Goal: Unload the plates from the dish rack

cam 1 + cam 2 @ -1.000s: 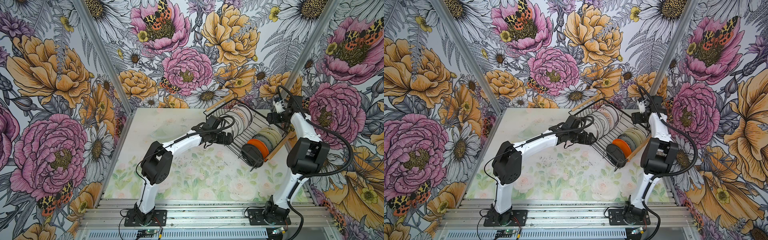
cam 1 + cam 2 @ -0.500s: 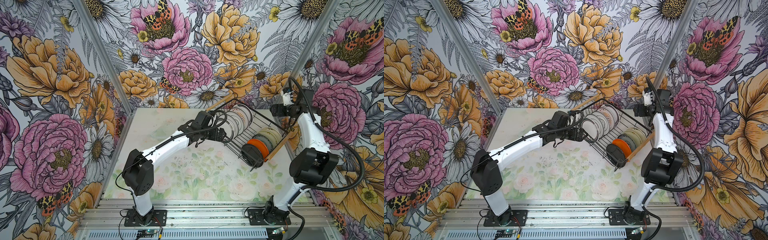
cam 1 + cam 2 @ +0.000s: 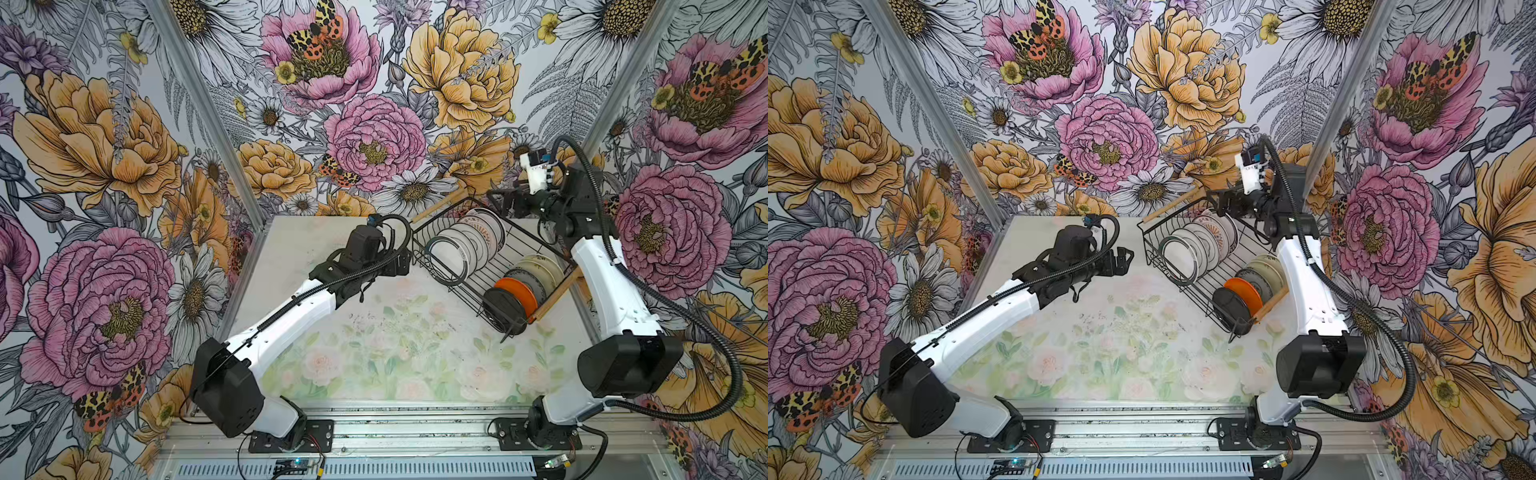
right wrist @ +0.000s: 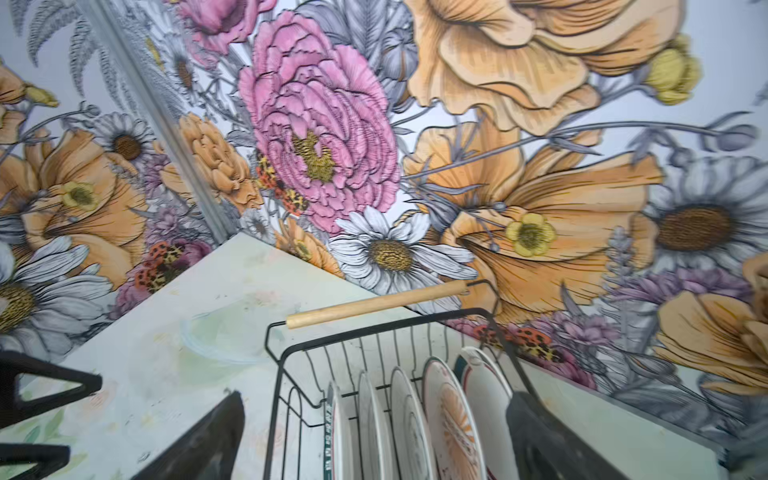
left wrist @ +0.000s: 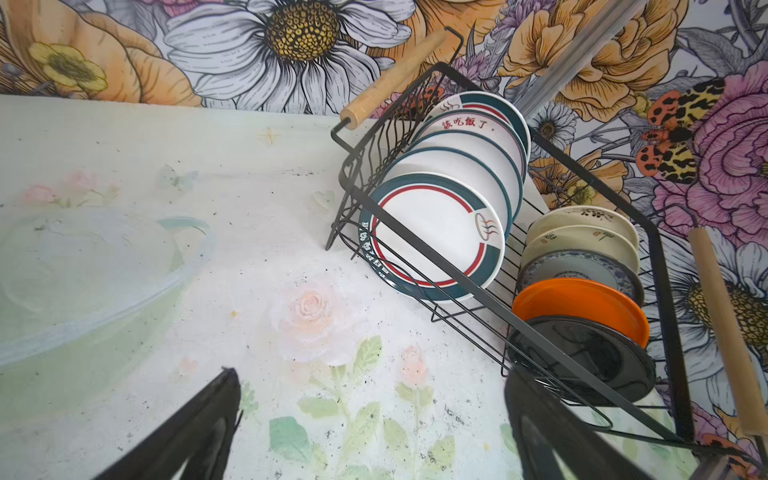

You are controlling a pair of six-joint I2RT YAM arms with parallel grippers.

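Observation:
The dish rack [image 3: 419,248] [image 3: 1148,245], black wire with two wooden handles, stands at the table's back right. One row holds white plates [image 3: 453,249] [image 5: 436,232] with dark rims and a sunburst one [image 4: 455,419]. The other row holds a black plate [image 3: 503,305], an orange plate [image 3: 517,286] [image 5: 582,303], a patterned one and cream plates [image 5: 582,226]. My left gripper [image 3: 405,264] [image 3: 1125,259] [image 5: 372,386] is open and empty just left of the rack. My right gripper [image 3: 505,203] [image 3: 1223,203] [image 4: 376,407] hangs open above the rack's back corner, over the white row.
Floral walls [image 3: 415,124] close in right behind and to the right of the rack. The rack's front wooden handle [image 3: 557,293] lies beside the right arm. A faint pale ring mark [image 5: 104,270] shows on the floral table cover [image 3: 374,353].
My left gripper has pulled back leftward from the rack's plates to just outside its edge. My right gripper has risen and swung toward the back over the white row, jaws a little wider.

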